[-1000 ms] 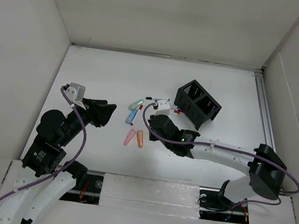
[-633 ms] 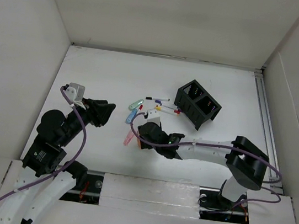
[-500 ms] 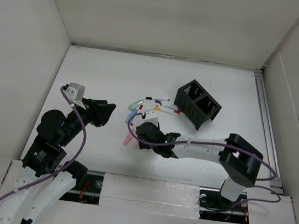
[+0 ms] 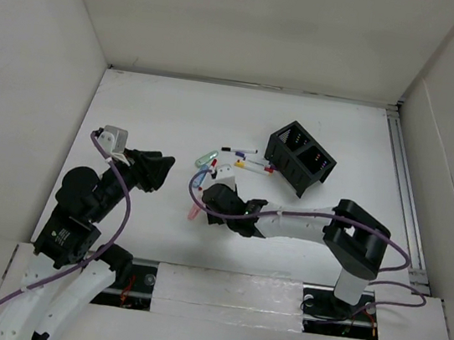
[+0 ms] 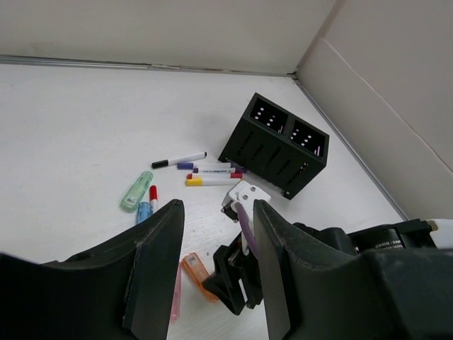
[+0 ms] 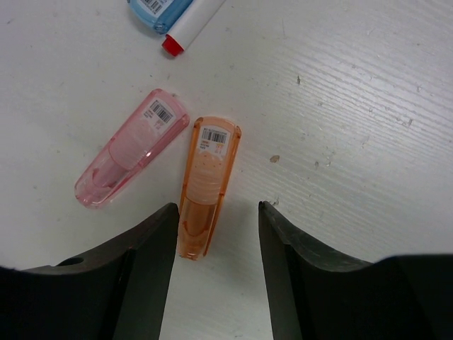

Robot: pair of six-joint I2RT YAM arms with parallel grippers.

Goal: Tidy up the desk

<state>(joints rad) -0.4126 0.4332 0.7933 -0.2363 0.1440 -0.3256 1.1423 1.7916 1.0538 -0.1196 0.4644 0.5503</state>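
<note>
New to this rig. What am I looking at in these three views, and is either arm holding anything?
Two robot arms are bolted at the near edge of a white desk. The wide picture comes from a fixed camera above and behind them. The other two come from a camera on each wrist, looking past that arm's own two fingers. On the desk are a black mesh organizer with two compartments, a few markers beside it, and a green capsule, blue capsule, pink capsule and orange capsule. The left tool is open and holds nothing. The right tool is open too, its fingers either side of the orange capsule's end.
</note>
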